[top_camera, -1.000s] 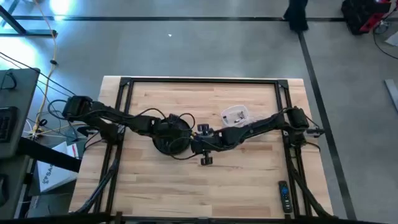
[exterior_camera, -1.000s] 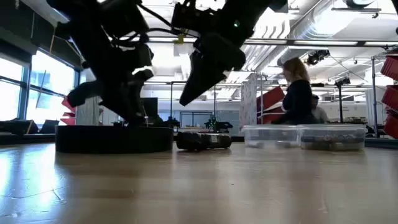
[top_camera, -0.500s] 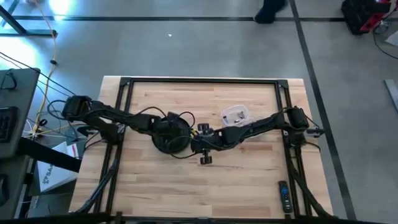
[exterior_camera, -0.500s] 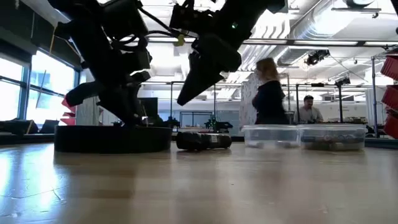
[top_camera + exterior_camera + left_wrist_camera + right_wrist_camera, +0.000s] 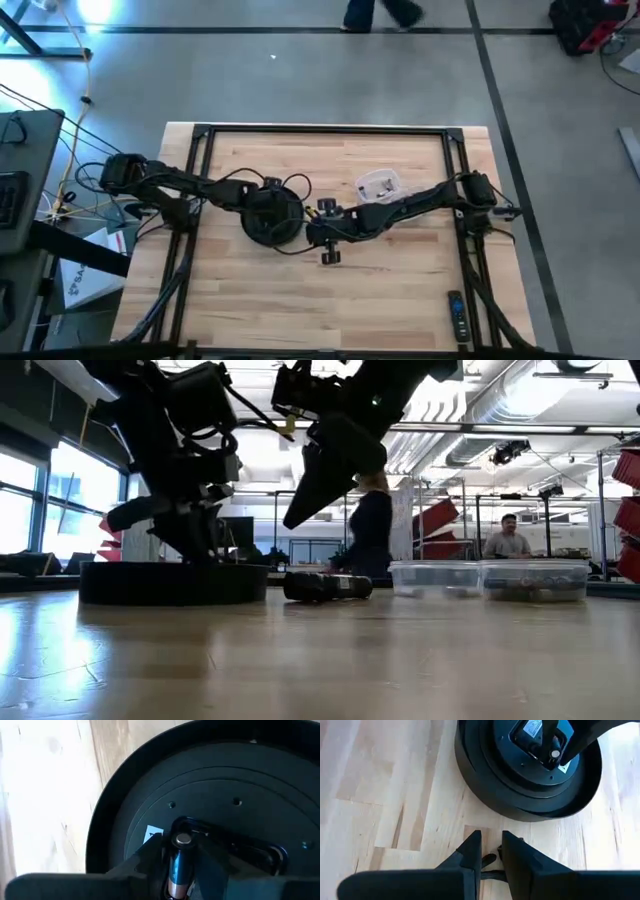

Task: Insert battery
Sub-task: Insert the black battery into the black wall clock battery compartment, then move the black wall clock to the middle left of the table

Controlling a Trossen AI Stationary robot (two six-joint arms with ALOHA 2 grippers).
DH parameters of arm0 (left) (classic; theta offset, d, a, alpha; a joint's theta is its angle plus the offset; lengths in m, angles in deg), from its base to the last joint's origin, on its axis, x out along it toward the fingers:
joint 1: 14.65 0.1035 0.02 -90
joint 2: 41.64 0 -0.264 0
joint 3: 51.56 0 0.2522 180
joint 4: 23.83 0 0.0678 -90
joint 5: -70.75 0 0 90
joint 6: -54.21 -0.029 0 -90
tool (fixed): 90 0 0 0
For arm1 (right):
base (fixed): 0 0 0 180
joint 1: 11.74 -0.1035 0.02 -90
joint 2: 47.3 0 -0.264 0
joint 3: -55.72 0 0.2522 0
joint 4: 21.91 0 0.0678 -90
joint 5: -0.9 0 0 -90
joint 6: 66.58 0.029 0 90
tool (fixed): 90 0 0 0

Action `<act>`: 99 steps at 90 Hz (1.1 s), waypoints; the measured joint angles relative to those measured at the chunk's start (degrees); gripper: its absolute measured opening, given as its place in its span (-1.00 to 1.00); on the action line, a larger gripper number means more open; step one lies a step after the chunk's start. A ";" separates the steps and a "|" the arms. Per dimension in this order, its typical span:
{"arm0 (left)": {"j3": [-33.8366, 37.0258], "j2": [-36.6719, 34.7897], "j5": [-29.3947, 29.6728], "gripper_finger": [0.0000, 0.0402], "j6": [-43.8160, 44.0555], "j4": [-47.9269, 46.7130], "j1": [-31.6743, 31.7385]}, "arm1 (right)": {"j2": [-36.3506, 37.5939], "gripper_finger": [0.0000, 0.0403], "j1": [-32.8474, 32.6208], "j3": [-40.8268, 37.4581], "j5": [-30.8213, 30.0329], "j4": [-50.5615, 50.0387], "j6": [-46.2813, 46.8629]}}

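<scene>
Black disc: my round black device (image 5: 272,218) sits on the pale wooden worktop (image 5: 380,290), around its middle, nearer the left edge.
Left claw: my left gripper (image 5: 181,865) is clamped on the copper-and-silver cylindrical battery (image 5: 178,865), tip pointing at the device's central slot (image 5: 230,847).
Right claw: my right gripper (image 5: 490,851) hangs just beside the device's rim, fingers a narrow gap apart, holding nothing.
Far edge: clear plastic tub (image 5: 378,185).
Right corner: dark remote control (image 5: 456,313).
</scene>
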State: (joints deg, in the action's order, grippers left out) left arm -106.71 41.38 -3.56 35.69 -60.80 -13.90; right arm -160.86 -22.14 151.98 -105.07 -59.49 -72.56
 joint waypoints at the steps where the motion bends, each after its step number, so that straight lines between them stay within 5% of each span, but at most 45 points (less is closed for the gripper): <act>1: 0.00 -0.04 0.04 -0.53 0.01 -0.07 0.00 | 0.00 -0.79 0.00 0.00 0.00 0.00 0.00; 71: -0.04 -7.29 0.58 -0.47 11.39 -8.94 -0.17 | 0.72 -0.79 2.00 1.77 -0.13 -0.08 -0.09; 85: -3.32 -7.74 11.05 -0.47 21.29 -19.69 0.86 | 0.72 -0.79 3.90 1.77 -0.13 3.40 3.50; 99: -3.17 -7.93 7.25 -0.47 32.18 -26.32 2.83 | 0.19 -0.79 5.63 1.84 0.52 6.26 5.07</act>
State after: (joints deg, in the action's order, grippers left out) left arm -109.88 33.45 3.69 67.87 -87.12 -11.07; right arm -160.67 -16.51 153.81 -104.55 -53.23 -67.49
